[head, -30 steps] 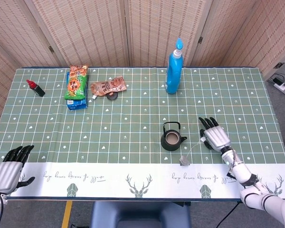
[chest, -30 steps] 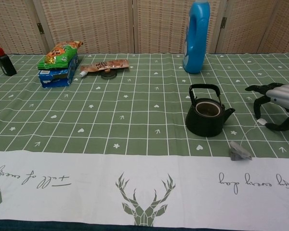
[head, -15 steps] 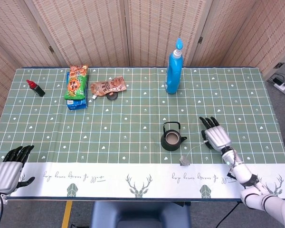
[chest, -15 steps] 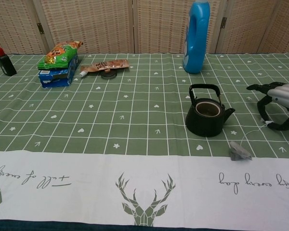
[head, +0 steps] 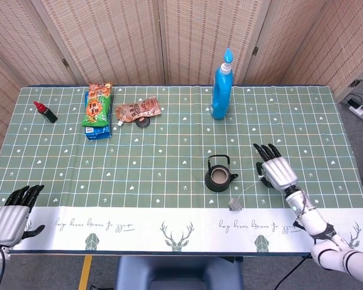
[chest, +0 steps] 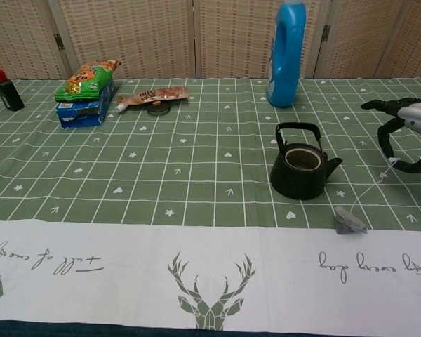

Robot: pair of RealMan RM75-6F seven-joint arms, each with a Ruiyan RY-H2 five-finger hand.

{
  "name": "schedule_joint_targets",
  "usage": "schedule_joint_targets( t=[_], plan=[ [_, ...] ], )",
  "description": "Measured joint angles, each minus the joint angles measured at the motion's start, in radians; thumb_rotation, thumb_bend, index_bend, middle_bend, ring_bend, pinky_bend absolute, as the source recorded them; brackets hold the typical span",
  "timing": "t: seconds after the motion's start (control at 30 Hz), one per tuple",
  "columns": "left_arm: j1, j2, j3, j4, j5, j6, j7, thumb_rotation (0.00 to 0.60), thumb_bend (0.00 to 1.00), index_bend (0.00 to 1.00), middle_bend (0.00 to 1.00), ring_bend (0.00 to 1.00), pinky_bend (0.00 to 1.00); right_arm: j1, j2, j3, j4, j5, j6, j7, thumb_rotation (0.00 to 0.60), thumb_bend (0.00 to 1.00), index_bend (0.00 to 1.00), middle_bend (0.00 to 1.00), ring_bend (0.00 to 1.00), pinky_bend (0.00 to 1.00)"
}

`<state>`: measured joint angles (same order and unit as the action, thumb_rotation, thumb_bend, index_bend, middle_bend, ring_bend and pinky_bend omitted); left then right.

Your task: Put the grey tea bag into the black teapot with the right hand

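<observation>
The grey tea bag [chest: 348,221] [head: 235,205] lies on the cloth just right of and nearer than the black teapot [chest: 301,170] [head: 219,175], which stands upright with no lid. A thin white string runs from the bag up to my right hand [chest: 407,133] [head: 277,172]. That hand hovers to the right of the teapot and pinches the string's end between curled fingers, while the bag itself still rests on the table. My left hand [head: 12,219] hovers at the table's near left edge, fingers apart, holding nothing.
A blue detergent bottle [chest: 285,53] stands behind the teapot. Snack packets [chest: 86,91], a brown pouch [chest: 154,95] and a small red-capped bottle [chest: 3,88] lie at the back left. A folding screen closes the far side.
My right hand has risen and drifted slightly right, drawing the string's end up off the cloth. The tea bag and teapot have not moved.
</observation>
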<state>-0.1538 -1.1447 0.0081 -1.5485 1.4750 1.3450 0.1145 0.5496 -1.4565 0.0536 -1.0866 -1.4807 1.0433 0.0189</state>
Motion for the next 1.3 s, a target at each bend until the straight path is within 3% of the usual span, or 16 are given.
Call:
schedule_joint_targets(
  t=[0.3,0.73,0.93,1.3],
  plan=[
    [-0.004,-0.004,-0.002,0.004,-0.009,-0.010,0.003,0.600,0.16,0.00,0.05,0.04,0.09,-0.003,0.139,0.044,-0.249,0.012,0.051,-0.073,0.600,0.40,0.58,0.01,0.01,0.00],
    [-0.006,0.003,-0.002,0.002,-0.008,-0.014,-0.019,0.600,0.16,0.00,0.05,0.04,0.10,0.010,0.307,0.129,-0.583,0.086,0.092,-0.324,0.600,0.40,0.58,0.01,0.02,0.00],
    [-0.008,0.006,-0.004,0.006,-0.013,-0.019,-0.032,0.600,0.16,0.00,0.05,0.04,0.09,0.036,0.334,0.169,-0.649,0.136,0.084,-0.364,0.600,0.40,0.58,0.01,0.02,0.00],
    [-0.016,0.017,-0.016,0.018,-0.036,-0.038,-0.081,0.600,0.16,0.00,0.05,0.05,0.10,0.112,0.310,0.220,-0.661,0.213,0.033,-0.389,0.600,0.40,0.58,0.01,0.02,0.00]
  ],
)
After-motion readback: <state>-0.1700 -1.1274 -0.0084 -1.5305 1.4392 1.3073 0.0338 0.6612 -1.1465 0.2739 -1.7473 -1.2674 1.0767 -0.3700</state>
